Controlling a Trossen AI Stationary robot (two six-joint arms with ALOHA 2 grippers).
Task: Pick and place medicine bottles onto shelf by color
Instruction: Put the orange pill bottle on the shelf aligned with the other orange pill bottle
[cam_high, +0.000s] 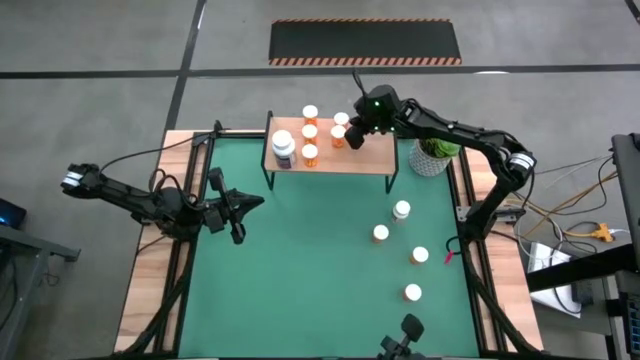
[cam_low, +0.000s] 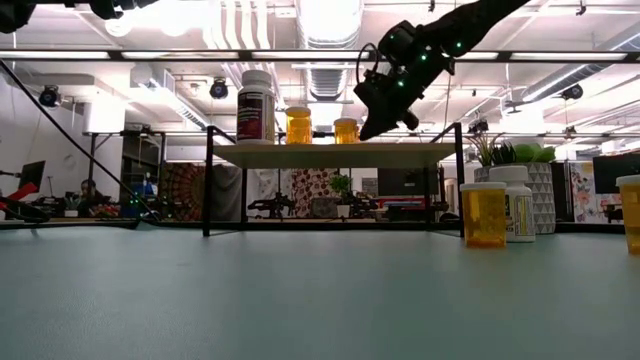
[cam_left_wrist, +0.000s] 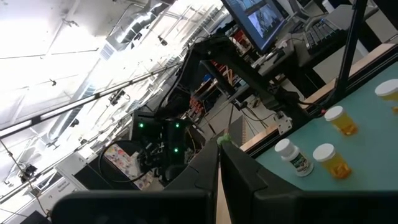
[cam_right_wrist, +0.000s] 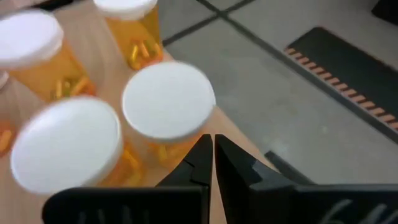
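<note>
Hovering over the shelf (cam_high: 330, 158)
Right gripper (cam_right_wrist: 212, 163) looked pinched closed beside orange bottles (cam_right_wrist: 166, 106); left gripper (cam_left_wrist: 219, 163) closed over green mat (cam_high: 320, 260).

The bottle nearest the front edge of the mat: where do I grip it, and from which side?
Come straight down from above and close the fingers on the body just under the white cap. The bottle stands upright on the green mat, apart from its neighbours, so every side looks free. It lies on the side of the right hand, now over the shelf.
</note>
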